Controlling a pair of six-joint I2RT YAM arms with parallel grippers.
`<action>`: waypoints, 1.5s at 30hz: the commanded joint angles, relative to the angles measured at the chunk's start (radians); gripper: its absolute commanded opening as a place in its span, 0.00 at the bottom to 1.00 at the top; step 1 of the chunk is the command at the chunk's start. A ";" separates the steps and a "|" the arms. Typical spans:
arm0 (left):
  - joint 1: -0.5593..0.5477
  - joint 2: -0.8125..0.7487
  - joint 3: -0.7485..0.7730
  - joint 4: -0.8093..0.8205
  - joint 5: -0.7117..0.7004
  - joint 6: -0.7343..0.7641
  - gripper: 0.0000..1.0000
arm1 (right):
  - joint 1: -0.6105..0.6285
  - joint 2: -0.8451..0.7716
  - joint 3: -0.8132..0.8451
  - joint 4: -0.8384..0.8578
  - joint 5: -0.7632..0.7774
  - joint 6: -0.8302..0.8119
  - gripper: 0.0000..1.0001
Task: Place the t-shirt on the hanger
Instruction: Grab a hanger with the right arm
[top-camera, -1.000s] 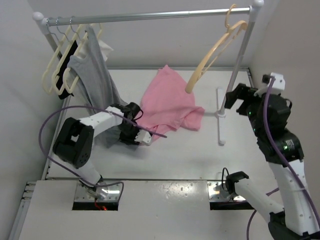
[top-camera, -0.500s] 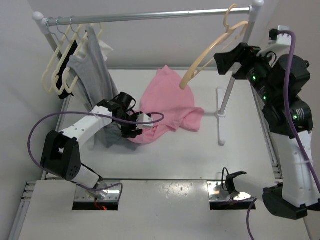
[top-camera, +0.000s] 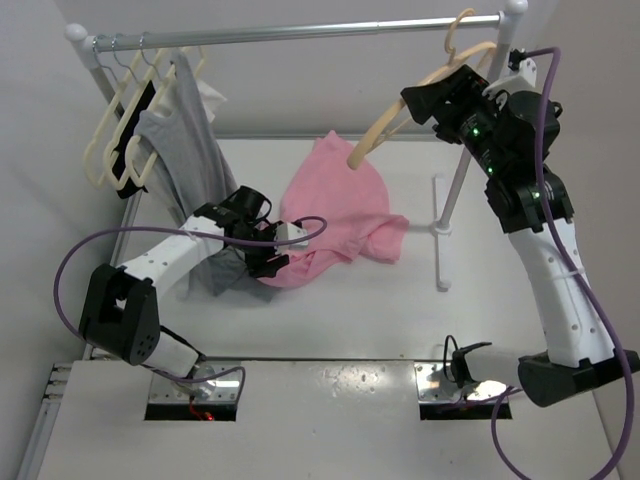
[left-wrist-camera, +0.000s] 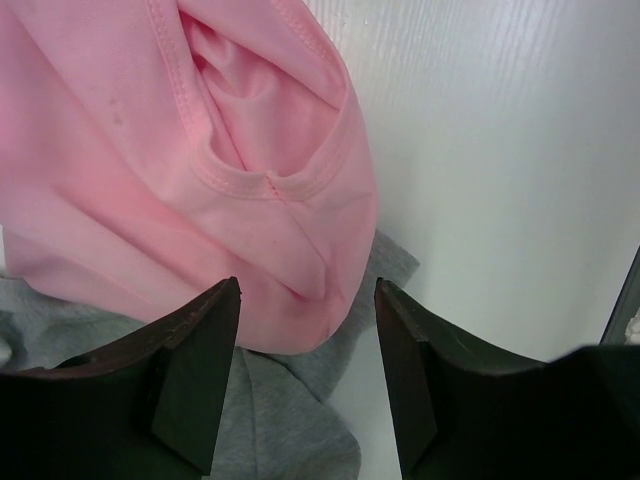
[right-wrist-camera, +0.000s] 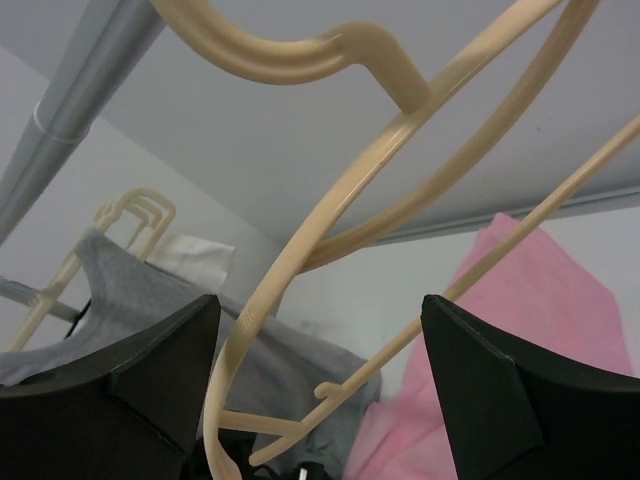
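The pink t-shirt lies crumpled on the white table. My left gripper is open at its near left edge, and in the left wrist view the shirt's hem lies just ahead of the open fingers, overlapping grey cloth. The peach-beige hanger hangs by its hook from the right end of the rail. My right gripper is raised up to it and open. In the right wrist view the hanger's arms pass between the two spread fingers.
A grey garment, several cream hangers and a black garment hang at the rail's left end. The grey cloth trails onto the table under my left gripper. The rack's right post and foot stand near my right arm.
My right arm has risen from beside the rack post up to the hanger, which has swung left. My left gripper has shifted a little along the shirt's left edge.
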 joint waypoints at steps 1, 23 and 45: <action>-0.003 -0.030 -0.006 0.031 0.016 -0.020 0.62 | 0.005 0.002 -0.020 0.131 -0.011 0.113 0.81; -0.003 -0.021 -0.035 0.053 0.016 -0.051 0.62 | 0.005 -0.036 -0.237 0.401 -0.162 0.293 0.00; -0.003 -0.059 0.115 -0.002 0.066 0.072 0.62 | -0.004 -0.064 -0.256 0.238 -0.777 0.021 0.00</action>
